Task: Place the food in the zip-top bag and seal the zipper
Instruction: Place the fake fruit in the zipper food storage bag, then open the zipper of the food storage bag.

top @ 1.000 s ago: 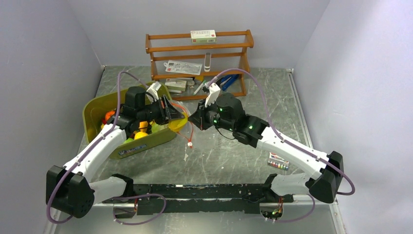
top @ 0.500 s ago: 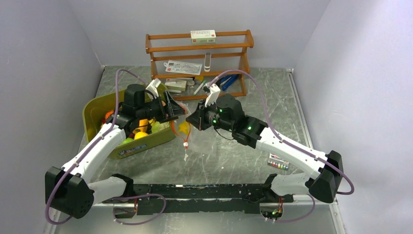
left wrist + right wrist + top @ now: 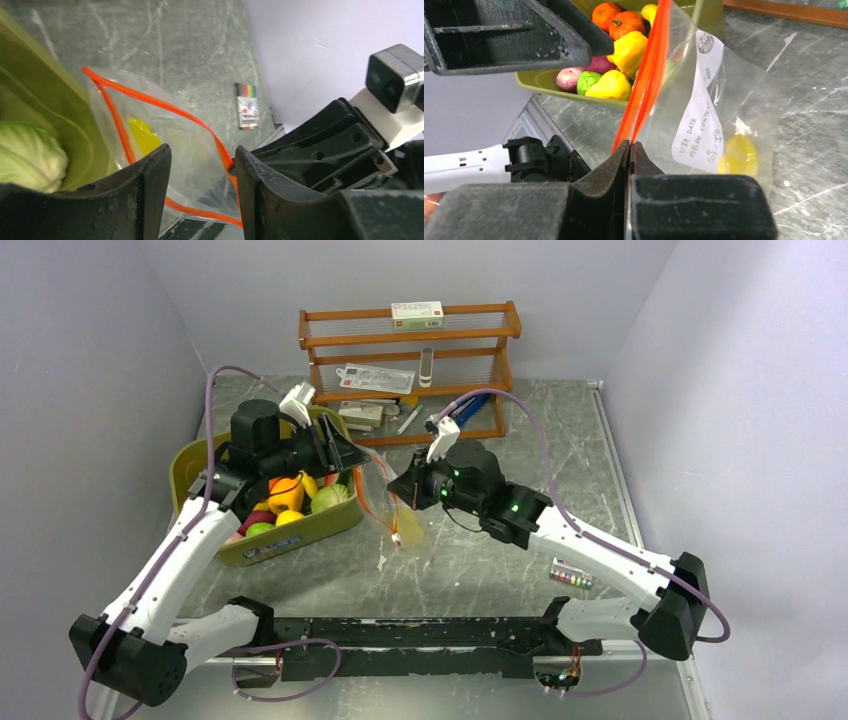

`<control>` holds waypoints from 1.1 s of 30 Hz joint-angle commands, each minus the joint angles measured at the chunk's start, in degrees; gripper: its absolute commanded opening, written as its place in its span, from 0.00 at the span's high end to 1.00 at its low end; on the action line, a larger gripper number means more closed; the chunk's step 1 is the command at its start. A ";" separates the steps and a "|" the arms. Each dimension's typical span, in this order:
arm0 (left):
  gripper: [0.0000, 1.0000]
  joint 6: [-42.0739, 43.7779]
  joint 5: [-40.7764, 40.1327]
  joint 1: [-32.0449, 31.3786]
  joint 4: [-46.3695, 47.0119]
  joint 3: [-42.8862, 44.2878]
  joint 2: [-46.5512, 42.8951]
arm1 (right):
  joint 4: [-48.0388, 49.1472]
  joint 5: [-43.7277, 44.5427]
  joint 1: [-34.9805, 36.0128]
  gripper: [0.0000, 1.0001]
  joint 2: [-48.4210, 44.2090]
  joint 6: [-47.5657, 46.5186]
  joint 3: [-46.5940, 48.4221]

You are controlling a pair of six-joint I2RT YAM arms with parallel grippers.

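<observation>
The clear zip-top bag [image 3: 392, 508] hangs between the arms with its mouth open. My right gripper [image 3: 397, 487] is shut on its orange-red zipper [image 3: 644, 85], pinching the middle of one side of the strip [image 3: 629, 146]. A yellow piece of food [image 3: 736, 155] lies at the bottom of the bag, beside its white label [image 3: 699, 115]. My left gripper [image 3: 348, 454] hovers open just left of the bag's mouth, above the tub's right end. In the left wrist view the jaws [image 3: 200, 167] hold nothing, and the zipper [image 3: 150, 100] brushes one fingertip [image 3: 240, 160]. More food [image 3: 288, 495] fills the tub.
The olive-green tub [image 3: 190, 465] stands at the left, holding a pale cabbage [image 3: 27, 160], orange rounds [image 3: 606, 14] and a yellow pepper [image 3: 628, 50]. A wooden rack [image 3: 410, 340] with packets stands at the back. A small colour card [image 3: 570, 575] lies by the right arm.
The yellow piece left my left gripper and dropped to the bag's bottom. My left arm rose. The right gripper kept its pinch on the zipper.
</observation>
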 commanded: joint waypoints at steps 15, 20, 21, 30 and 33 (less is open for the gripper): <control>0.48 12.82 -13.93 -0.25 -12.85 3.91 6.42 | 2.47 2.07 -0.15 1.00 -1.92 -0.56 -0.88; 0.46 10.93 -5.15 -0.26 -4.96 2.25 7.89 | 1.45 1.41 -0.14 1.00 -1.20 -0.58 -0.69; 0.47 10.69 -5.35 -0.26 -4.90 2.26 8.51 | 0.87 1.80 -0.14 1.00 -1.11 -0.68 -0.44; 0.85 9.99 -9.37 -0.26 -7.16 3.96 9.35 | -3.57 1.45 -0.18 0.99 0.56 -0.99 3.58; 0.93 8.81 -5.88 -0.26 -4.30 3.56 7.51 | -7.47 2.58 -0.20 0.87 2.52 -0.91 6.80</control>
